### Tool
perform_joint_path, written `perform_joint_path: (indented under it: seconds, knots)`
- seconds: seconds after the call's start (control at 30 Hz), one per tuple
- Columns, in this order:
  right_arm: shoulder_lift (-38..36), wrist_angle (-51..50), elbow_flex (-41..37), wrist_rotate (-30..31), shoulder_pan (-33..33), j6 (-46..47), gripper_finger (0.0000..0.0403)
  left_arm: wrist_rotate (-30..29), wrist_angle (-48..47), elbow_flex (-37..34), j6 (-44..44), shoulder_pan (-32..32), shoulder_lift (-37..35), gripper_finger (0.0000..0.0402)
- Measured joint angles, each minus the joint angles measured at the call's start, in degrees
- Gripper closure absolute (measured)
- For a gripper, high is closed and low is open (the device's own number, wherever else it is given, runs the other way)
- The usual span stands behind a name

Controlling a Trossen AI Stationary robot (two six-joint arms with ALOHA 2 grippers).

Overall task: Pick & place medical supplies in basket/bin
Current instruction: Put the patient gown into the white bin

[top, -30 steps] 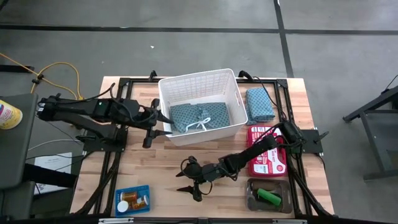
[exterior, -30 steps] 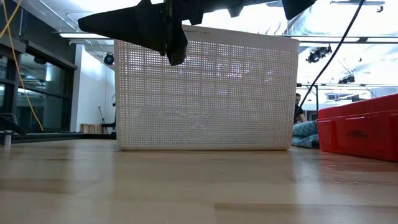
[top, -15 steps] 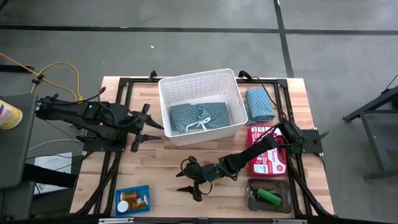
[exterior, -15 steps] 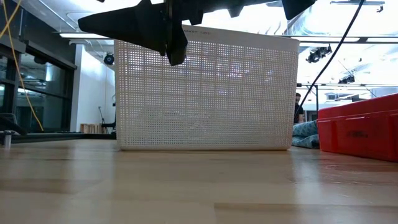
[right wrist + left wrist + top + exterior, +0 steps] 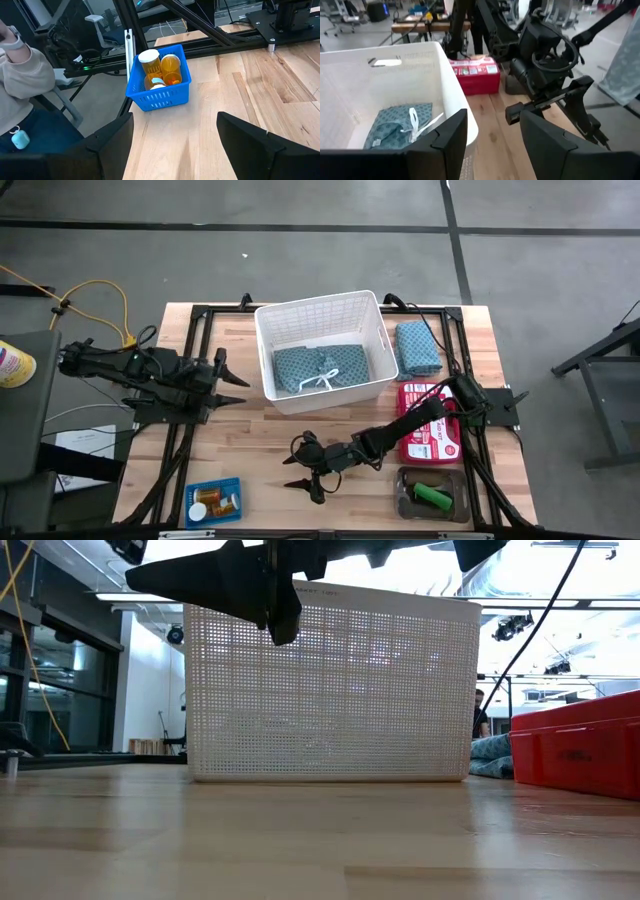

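- Looking down on a wooden table, two dark robot arms work around a white lattice basket standing toward the far side, its long axis running left to right.
- Inside the basket lies one teal patterned cloth with a white tie, also stretched left to right across the floor of the basket.
- A second folded teal cloth rests on the table just beside the basket's right wall, its long axis running front to back.
- The left hand hovers to the left of the basket, fingers spread and holding nothing, pointing toward the basket.
- The right hand hangs low over the front middle of the table, fingers spread and holding nothing, pointing toward the blue mesh tray at the front left corner.
- That tray holds orange pill bottles with white caps, lying on their sides and packed close together.
- A red case sits on the right, and a grey tray with a green oblong piece sits at the front right.
- Likely next step: fetching a bottle. Doing it well means coming down from above, closing across one bottle's round body, and lifting straight up so its neighbours stay put.
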Motion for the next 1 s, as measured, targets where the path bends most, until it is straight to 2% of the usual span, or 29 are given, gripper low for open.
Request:
perform_joint_path:
  seconds: [0.3, 1.0]
  knots:
    - [0.0, 0.0, 0.0, 0.0, 0.0, 0.0, 0.0129, 0.0, 3.8, -7.5, -1.0, 0.0, -8.4, 0.0226]
    - [0.0, 0.0, 0.0, 0.0, 0.0, 0.0, 0.0129, 0.0, 3.3, -13.8, -1.2, 0.0, -25.0, 0.0226]
